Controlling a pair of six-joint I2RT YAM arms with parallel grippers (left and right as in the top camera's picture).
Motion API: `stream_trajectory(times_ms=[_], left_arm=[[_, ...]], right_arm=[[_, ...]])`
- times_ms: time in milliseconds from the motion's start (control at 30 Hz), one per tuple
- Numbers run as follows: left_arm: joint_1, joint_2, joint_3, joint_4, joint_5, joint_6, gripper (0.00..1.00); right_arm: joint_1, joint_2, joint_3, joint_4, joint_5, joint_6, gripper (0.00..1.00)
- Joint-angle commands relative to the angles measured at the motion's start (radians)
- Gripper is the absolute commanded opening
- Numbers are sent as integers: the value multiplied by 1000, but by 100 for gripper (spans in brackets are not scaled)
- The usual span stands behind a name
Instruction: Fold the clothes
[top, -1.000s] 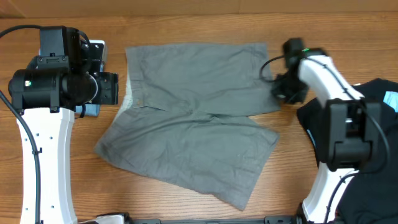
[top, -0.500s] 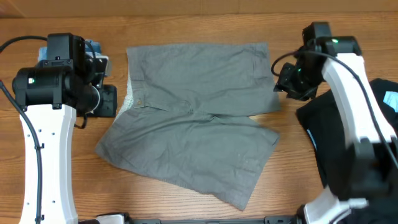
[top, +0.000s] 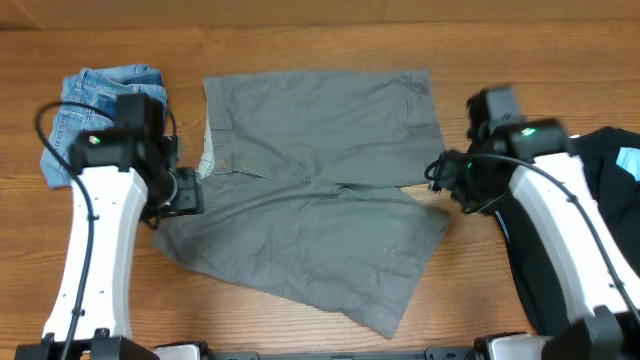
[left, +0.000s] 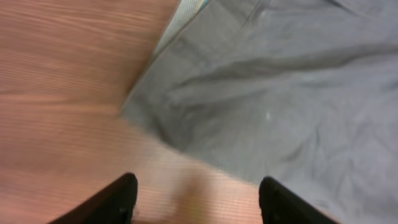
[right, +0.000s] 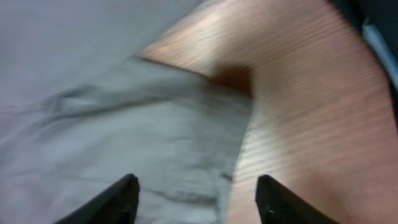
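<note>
- Grey-khaki shorts (top: 320, 180) lie spread flat on the worktop (top: 300, 40), between the two hands, with the waistband towards the left hand and the leg hems towards the right hand.
- One leg runs straight across from the waistband; the other slants away from it, and its cloth shows soft creases.
- A small button sits on the waistband, close to the left hand.
- Left hand (left: 196, 190) hangs over the outer edge of the shorts beside the waistband. Its fingers (left: 115, 199) stand wide apart with nothing between them, and a corner of the cloth lies just ahead of the fingertips.
- Right hand (right: 196, 186) hangs at the hem side, where the two legs part. Its fingers are also spread wide and hold nothing; grey cloth lies ahead and to one side, bare wood to the other.
- Light-blue denim shorts (top: 95, 100) lie bunched behind the left hand, apart from the grey pair.
- Black top (top: 600, 200) lies beyond the right hand, on the side away from the shorts, partly hidden by the arm.
</note>
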Motion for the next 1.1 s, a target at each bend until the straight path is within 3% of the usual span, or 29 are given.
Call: stream_trajectory(times_ms=[0, 200, 433, 500, 567, 633, 700, 767, 833, 900, 1000, 1033, 1067], left_arm=[[6, -4, -180, 112, 100, -29, 68], [6, -4, -359, 293, 111, -33, 79], [11, -4, -401, 336, 39, -82, 81], [13, -4, -401, 337, 35, -81, 81], [13, -4, -401, 336, 5, -88, 81], [14, -4, -402, 336, -23, -104, 81], [21, -4, -406, 338, -32, -109, 75], [34, -4, -419, 337, -35, -111, 57], [43, -3, -430, 338, -34, -111, 51], [51, -3, -438, 343, -37, -111, 55], [62, -3, -441, 349, -36, -111, 69], [63, -3, -441, 354, -32, -111, 73], [63, -3, -441, 356, -32, -111, 75]], right_arm=[[-22, -9, -172, 126, 18, 60, 59], [-33, -9, -371, 406, 5, 124, 58], [-33, -9, -484, 573, -27, 195, 51], [-33, -9, -512, 623, -27, 201, 40], [-33, -9, -510, 644, -27, 180, 17], [-35, -9, -495, 641, -24, 166, 4], [-50, -9, -460, 613, -9, 127, 4], [-85, -9, -408, 563, 59, 121, 4], [-112, -9, -381, 558, 60, 85, 4], [-133, -9, -361, 558, 42, 44, 9], [-151, -9, -357, 557, 25, 35, 19], [-150, -9, -357, 556, 17, 20, 31], [-150, -9, -357, 554, 18, 20, 36]])
